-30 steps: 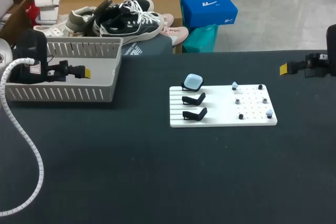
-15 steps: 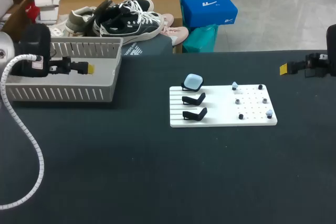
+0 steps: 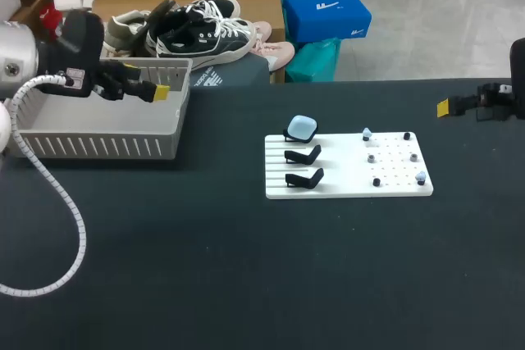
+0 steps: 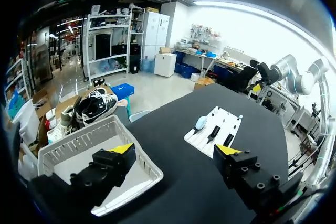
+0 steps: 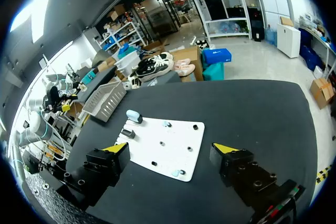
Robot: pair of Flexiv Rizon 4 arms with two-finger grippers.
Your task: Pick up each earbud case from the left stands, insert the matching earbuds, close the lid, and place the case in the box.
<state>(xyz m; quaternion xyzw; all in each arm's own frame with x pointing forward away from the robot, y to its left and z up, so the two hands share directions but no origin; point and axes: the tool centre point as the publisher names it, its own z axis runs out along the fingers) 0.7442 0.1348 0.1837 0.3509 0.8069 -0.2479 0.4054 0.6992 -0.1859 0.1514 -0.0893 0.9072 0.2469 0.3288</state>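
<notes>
Blue, the case [image 3: 302, 127] sits on the far stand [image 3: 289, 135], so we should bring our wide-open, empty left gripper [image 3: 161, 92] from over the box [image 3: 107, 147] slowly down on it and pinch its sides.

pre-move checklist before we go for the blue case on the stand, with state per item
1. left claw open and empty: ok. It hangs over the gray box, far from the stands.
2. right claw open and empty: ok. It sits off at the table's right edge.
3. blue case seated on the far stand, with nothing above it: ok.
4. Case lid open to take earbuds: cannot tell, too small in every view.
5. Matching light-blue earbuds on the white board: ok. A second one is at the near right.
6. Path from the left claw to the case free of things: ok.
</notes>
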